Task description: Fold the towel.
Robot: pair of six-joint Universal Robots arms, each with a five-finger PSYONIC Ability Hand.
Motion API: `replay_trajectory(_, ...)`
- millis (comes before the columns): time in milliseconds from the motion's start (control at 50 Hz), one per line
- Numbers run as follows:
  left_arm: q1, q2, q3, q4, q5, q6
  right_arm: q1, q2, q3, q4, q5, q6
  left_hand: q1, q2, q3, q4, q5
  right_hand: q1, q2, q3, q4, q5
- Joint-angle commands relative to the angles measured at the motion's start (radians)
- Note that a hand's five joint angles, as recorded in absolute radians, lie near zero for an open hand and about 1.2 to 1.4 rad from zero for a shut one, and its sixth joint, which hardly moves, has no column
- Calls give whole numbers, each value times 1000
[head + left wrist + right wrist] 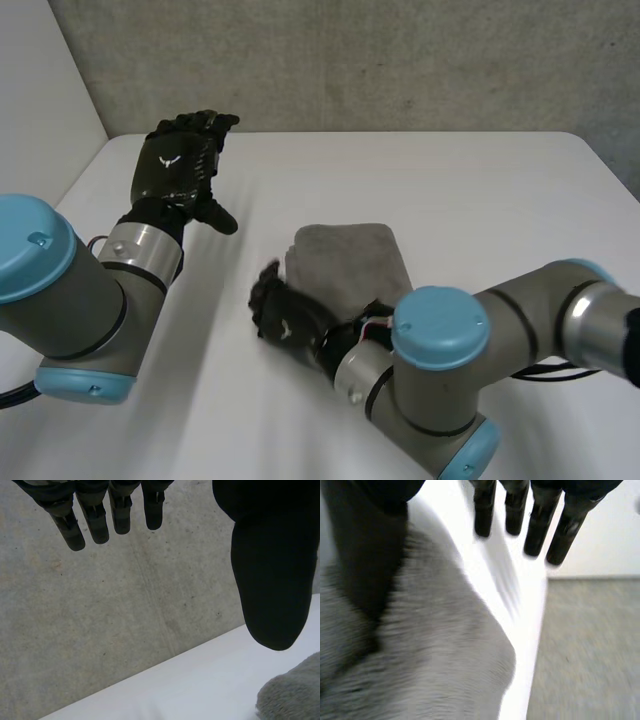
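The grey towel (345, 255) lies folded into a small thick pad (edges roughly squared) on the white counter (480, 190). The right hand (285, 318) sits at the towel's near left corner, fingers (483, 510) straight and released, reaching past the towel's edge over bare counter, thumb above the cloth. The left hand (178, 165) hovers well left of the towel, fingers (95, 522) relaxed, grasping nothing.

Thick grey arms (85, 300) with round light-blue caps (440, 325) and silver wrist bands (145, 250); black left hand (178, 165) and right hand (288, 320), each bearing a small white mark.
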Motion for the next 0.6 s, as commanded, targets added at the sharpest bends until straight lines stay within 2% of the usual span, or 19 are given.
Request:
replay_trajectory(20,-12,-6,3,1,2,0,-69,-204,108,-85,95,496,20,18,21,19,18,-111,-103,-110,-121,-104)
replay_trajectory(40,-18,-7,7,1,3,0,-69,-205,108,-85,96,497,20,18,21,19,18,-111,-103,-110,-121,-104)
replay_trajectory(80,-23,-15,11,1,3,0,-92,-278,137,-67,106,683,20,18,21,19,18,-111,-103,-110,-121,-104)
replay_trajectory(140,-44,-44,22,3,3,0,-115,-304,148,-45,112,758,20,18,21,19,18,-111,-103,-110,-121,-104)
replay_trajectory(180,-58,-61,31,3,3,0,-196,-329,158,21,117,868,20,18,21,19,18,-111,-103,-110,-121,-104)
replay_trajectory(240,-87,-108,51,-6,3,0,-268,-332,149,88,109,938,20,18,21,19,18,-111,-103,-110,-121,-104)
replay_trajectory(360,-170,-229,112,-17,3,2,-313,-309,105,159,106,1002,29,27,29,28,26,-111,-103,-110,-121,-104)
replay_trajectory(440,-216,-320,177,-55,2,5,-316,-197,50,200,108,1037,32,30,32,31,29,-111,-103,-110,-121,-104)
replay_trajectory(600,-235,-452,286,-150,-1,11,-310,-44,-30,265,94,1040,38,36,38,37,35,-111,-103,-110,-121,-104)
